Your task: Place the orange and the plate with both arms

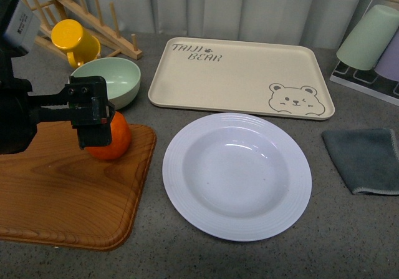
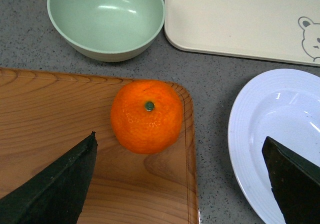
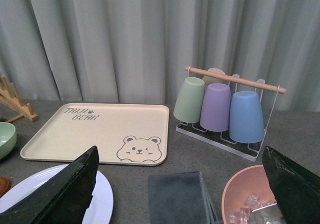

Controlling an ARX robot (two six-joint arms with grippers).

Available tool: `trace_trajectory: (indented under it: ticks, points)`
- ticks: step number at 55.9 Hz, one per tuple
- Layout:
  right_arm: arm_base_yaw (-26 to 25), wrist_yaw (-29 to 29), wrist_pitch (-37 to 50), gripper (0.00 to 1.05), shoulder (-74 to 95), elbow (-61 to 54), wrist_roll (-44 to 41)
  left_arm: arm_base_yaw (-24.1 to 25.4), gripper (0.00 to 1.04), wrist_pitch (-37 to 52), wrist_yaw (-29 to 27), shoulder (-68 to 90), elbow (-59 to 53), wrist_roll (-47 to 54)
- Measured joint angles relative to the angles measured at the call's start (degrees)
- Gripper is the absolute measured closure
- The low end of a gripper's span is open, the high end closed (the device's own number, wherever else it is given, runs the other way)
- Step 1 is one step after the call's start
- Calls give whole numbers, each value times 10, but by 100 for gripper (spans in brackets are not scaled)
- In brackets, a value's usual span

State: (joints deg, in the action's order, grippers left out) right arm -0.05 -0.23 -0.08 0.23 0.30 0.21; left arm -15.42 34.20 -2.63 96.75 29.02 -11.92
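Note:
The orange (image 1: 114,140) sits at the far right corner of a wooden cutting board (image 1: 62,191). In the left wrist view the orange (image 2: 146,116) shows its green stem dot facing up. My left gripper (image 1: 96,126) hovers just above and in front of the orange, open and empty. In its wrist view (image 2: 179,138) the jaws stand wide apart, short of the fruit. The white plate (image 1: 237,173) lies empty right of the board and also shows in the left wrist view (image 2: 270,129). My right gripper (image 3: 180,151) is open and empty, raised above the table's right side, out of the front view.
A pale green bowl (image 1: 109,79) and a yellow mug (image 1: 72,39) stand behind the board. A beige bear tray (image 1: 240,76) lies behind the plate. A grey cloth (image 1: 368,157) and a cup rack (image 1: 374,39) are at the right. A pink bowl with ice (image 3: 245,194) is beside the cloth.

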Motion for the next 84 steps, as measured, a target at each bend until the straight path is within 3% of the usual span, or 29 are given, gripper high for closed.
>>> trace_trajectory:
  ticks: [57,67,84]
  points:
    - [0,0,0,9,0,0,0,34,6,-21,28,212,145,-13]
    - [0,0,0,9,0,0,0,34,34,-20,30,213,145,-20]
    - [0,0,0,9,0,0,0,15,39,-25,34,166,135,-53]
